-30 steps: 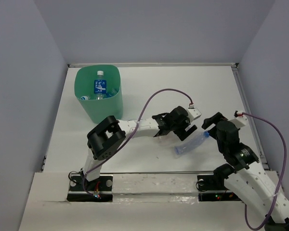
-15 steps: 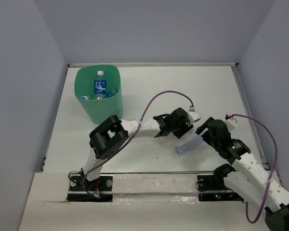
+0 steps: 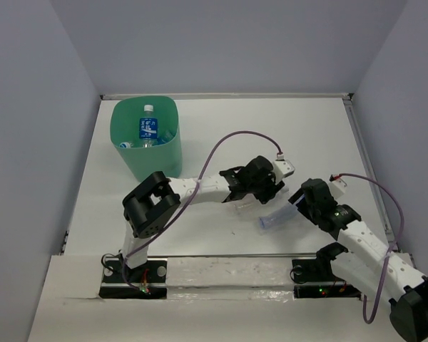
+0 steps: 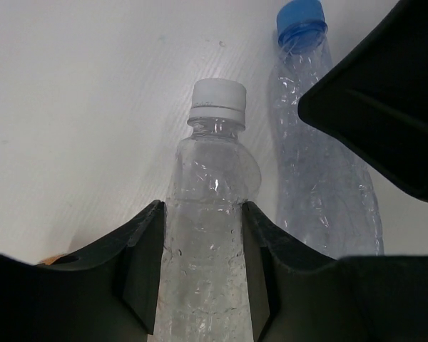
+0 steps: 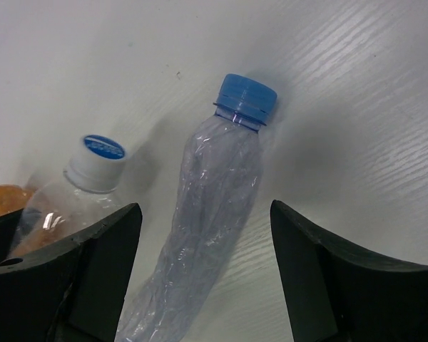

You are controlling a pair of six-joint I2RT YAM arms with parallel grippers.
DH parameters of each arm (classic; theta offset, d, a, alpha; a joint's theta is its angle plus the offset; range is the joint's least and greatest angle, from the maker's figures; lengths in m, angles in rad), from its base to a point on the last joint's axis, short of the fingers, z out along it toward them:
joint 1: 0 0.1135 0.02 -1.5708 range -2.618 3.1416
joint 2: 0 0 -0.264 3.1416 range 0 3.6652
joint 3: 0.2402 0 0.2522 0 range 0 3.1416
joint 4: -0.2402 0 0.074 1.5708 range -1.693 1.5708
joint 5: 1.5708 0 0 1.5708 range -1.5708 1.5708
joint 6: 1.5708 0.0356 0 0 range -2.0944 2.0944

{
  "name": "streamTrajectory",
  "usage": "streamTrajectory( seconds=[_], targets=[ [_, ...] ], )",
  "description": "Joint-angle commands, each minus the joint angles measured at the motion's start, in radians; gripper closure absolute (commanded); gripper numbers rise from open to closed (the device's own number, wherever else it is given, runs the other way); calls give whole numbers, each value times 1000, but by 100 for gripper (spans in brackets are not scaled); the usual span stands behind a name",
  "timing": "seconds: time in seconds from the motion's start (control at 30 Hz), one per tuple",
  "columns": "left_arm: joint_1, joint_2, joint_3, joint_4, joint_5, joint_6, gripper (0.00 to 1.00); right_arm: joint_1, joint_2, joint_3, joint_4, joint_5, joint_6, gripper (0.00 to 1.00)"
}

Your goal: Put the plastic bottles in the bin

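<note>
1. Mint-green bin (image 3: 137, 158), far left on the counter (image 3: 307, 128), holds one blue-labelled bottle (image 3: 148, 129).
2. Left claw (image 4: 201, 235) grips one white-capped bottle (image 4: 215, 121).
3. Right claw (image 5: 203, 249) stands open around one crushed blue-capped bottle (image 5: 228, 157) on the counter.

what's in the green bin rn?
One blue-labelled bottle with a white cap is in the bin; parts of at least one more show beside it. The near wall hides the floor, so no full count.

The top camera looks down on the whole desk (image 3: 221, 128) from above its 6 o'clock edge. Both wrist cameras sit close over it, sharing the blue-capped bottle (image 4: 321, 178) and white-capped bottle (image 4: 210, 214).
</note>
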Motion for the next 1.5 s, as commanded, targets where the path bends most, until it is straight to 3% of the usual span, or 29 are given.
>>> streamTrajectory(
  seconds=[0.0,0.2,0.4,0.5,0.6,0.8,0.9,1.0,1.2,1.47],
  targets=[
    [47,-153,-18,100,9,-65,73,-7,10,-13,83,-1,10,24],
    [117,-289,-67,236,69,-201,73,-16,24,-43,161,-36,12,29],
    [177,-420,-92,319,68,-292,73,-35,165,-65,288,-88,7,31],
    [243,-522,-122,361,40,-343,73,-35,189,-65,313,-83,7,37],
    [324,-645,-164,410,-24,-373,73,-35,167,-73,319,-48,24,42],
    [484,-860,-234,437,-337,-407,68,-35,119,-114,350,-60,33,56],
    [530,-920,-277,447,-513,-375,67,-35,117,-120,365,-85,30,61],
    [588,-949,-340,551,-676,-309,67,-35,111,-119,379,-109,10,71],
    [738,-882,-313,583,-675,-226,67,-35,53,-132,402,-122,-3,94],
    [844,-825,-337,605,-696,31,67,-35,-57,-165,432,-177,-30,100]
  ],
)
